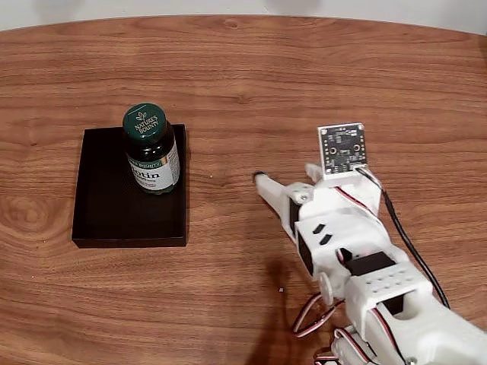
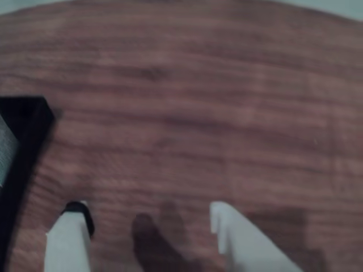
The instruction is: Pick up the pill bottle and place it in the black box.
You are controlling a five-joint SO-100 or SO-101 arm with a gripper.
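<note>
The pill bottle point(image 1: 152, 149), dark amber with a green cap and a white and yellow label, stands upright inside the black box point(image 1: 106, 205), near its far right corner in the fixed view. My gripper point(image 1: 285, 175) hovers over bare table to the right of the box, well apart from the bottle. In the wrist view the gripper point(image 2: 147, 212) is open, its two white fingers wide apart with nothing between them. The box corner point(image 2: 25, 127) shows at the left edge of that view.
The wooden table point(image 1: 304, 84) spreads around the box and the arm. The arm's white body and its cables point(image 1: 396, 220) fill the lower right of the fixed view.
</note>
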